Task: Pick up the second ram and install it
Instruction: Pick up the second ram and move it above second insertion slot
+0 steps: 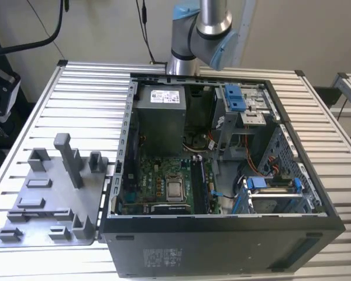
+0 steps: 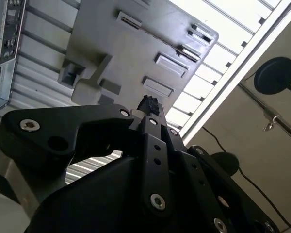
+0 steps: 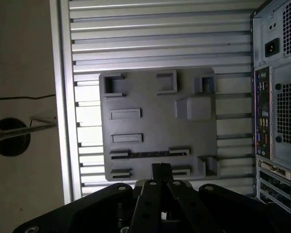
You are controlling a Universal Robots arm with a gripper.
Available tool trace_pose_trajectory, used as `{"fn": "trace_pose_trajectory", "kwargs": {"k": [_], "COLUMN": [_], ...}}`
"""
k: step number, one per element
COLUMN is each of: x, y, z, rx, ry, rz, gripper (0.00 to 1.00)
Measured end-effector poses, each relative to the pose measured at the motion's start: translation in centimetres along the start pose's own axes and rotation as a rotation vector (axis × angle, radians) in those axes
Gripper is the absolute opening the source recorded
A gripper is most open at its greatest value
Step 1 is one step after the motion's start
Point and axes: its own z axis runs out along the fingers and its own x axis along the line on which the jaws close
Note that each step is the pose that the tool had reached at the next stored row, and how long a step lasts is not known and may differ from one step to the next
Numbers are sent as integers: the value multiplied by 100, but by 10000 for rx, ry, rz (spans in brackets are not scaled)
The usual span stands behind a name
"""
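On the bench, to the exterior view's left of the open computer case, stands a grey holder tray with raised blocks and posts. The memory stick rests in this tray. In the first wrist view it is a long, thin, dark strip lying along a slot, its ends seated between two low grey blocks.

The arm stands behind the case in the exterior view. Both wrist views look past the fingers down onto the tray. The fingers are closed, tip against tip, and grip nothing. They hang above the tray, clear of it, far from the memory stick and not touching it.

Inside the case the circuit board lies flat, with the power supply box beyond it. The rear panel of the case sits beside the tray in the first wrist view.
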Motion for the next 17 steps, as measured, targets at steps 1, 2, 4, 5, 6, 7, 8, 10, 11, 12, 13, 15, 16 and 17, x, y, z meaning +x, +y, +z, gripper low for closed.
{"fn": "trace_pose_trajectory", "kwargs": {"k": [1, 2, 4, 5, 6, 7, 8, 10, 11, 12, 13, 15, 16, 17], "x": [0, 0, 0, 0, 0, 0, 0, 0, 0, 0, 0, 0, 0, 0], "y": [0, 0, 0, 0, 0, 0, 0, 0, 0, 0, 0, 0, 0, 0], "z": [0, 0, 0, 1, 1, 1, 1, 1, 0, 0, 1, 0, 0, 1], "rx": [0, -1, -2, -3, -5, -7, -8, -11, -11, -13, -14, -17, -18, -19], "ry": [0, 0, 5, 9, 15, 21, 26, 38, 44, 49, 55, 65, 70, 75], "rz": [-4, -18, -98, -189, -313, -436, -542, -753, -860, -969, -1078, -1275, -1375, -1478], "gripper": [11, 11, 11, 11, 11, 11, 11, 11, 11, 11, 11, 11, 11, 11]}}
